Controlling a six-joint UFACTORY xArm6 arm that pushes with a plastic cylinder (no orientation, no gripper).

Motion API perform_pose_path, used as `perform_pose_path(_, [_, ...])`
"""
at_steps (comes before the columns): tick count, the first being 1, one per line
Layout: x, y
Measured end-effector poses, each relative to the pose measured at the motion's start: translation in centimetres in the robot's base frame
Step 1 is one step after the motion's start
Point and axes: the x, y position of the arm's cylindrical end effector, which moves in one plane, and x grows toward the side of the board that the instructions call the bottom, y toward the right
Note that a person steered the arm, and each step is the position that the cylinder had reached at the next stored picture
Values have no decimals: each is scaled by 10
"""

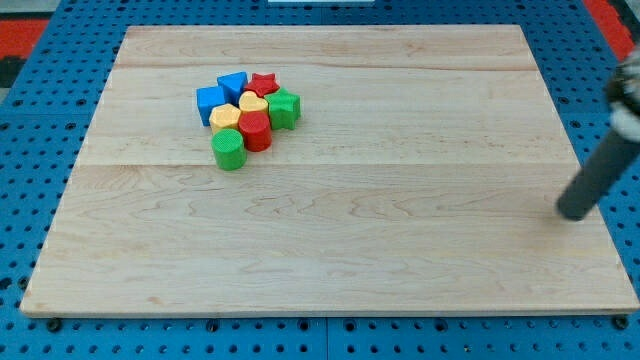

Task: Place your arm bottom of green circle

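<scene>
The green circle point(229, 149) is a round green block at the lower left end of a tight cluster in the board's upper left part. My tip point(574, 212) is at the end of the dark rod that enters from the view's right edge. It is moving near the board's right edge, far to the right of the green circle and a little lower. Nothing touches the tip.
The cluster also holds a red cylinder point(255, 131), a yellow block point(225, 116), a yellow heart point(252, 103), a green block point(283, 108), a red star point(264, 83), a blue block point(211, 101) and a blue triangular block point(234, 84). A blue pegboard point(40, 150) surrounds the wooden board point(330, 230).
</scene>
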Motion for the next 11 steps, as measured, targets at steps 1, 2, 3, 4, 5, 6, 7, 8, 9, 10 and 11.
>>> perform_pose_path(1, [3,-106])
perform_pose_path(2, [-9,-196])
perform_pose_path(3, [-18,-198])
perform_pose_path(4, [-19,-197])
perform_pose_path(5, [-19,-196])
perform_pose_path(6, [-13,-199])
perform_pose_path(7, [-12,-232])
perform_pose_path(8, [-38,-241])
perform_pose_path(9, [-44,-295])
perform_pose_path(10, [-57,-351])
perform_pose_path(11, [-65,-356])
